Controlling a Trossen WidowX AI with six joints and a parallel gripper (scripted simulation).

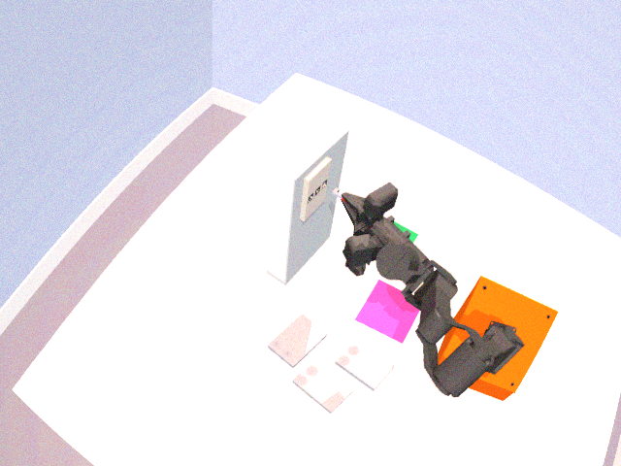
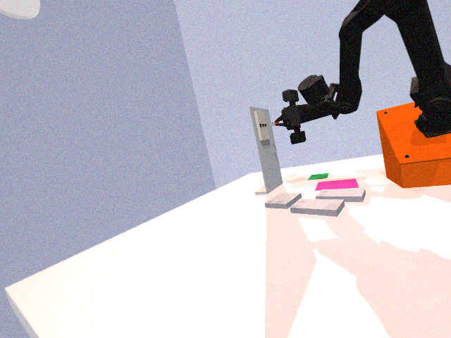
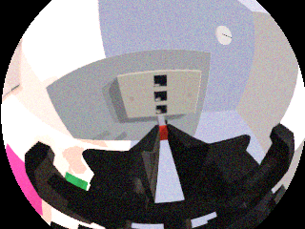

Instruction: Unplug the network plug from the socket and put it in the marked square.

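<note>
The network plug (image 1: 336,191) (image 2: 273,124) (image 3: 161,119) is pale with a red part between the fingertips. My gripper (image 1: 343,199) (image 2: 276,123) (image 3: 163,128) is shut on it, its pale front end pointing at the upright grey panel (image 1: 310,246) (image 2: 270,170) (image 3: 81,97). The plug is clear of the cream socket plate (image 1: 320,173) (image 2: 263,135) (image 3: 186,95), whose three dark openings show. Plug and gripper are high above the table. A magenta square (image 1: 380,311) (image 2: 337,184) (image 3: 24,186) and a smaller green patch (image 1: 412,233) (image 2: 318,176) (image 3: 77,181) lie on the table. The tab's position is unclear.
Three flat pale slabs (image 1: 296,341) (image 1: 323,385) (image 1: 368,366) lie near the magenta square. An orange block (image 1: 526,331) (image 2: 425,172) stands beneath the arm's base. The arm passes above the table and partly hides the green patch in the top view.
</note>
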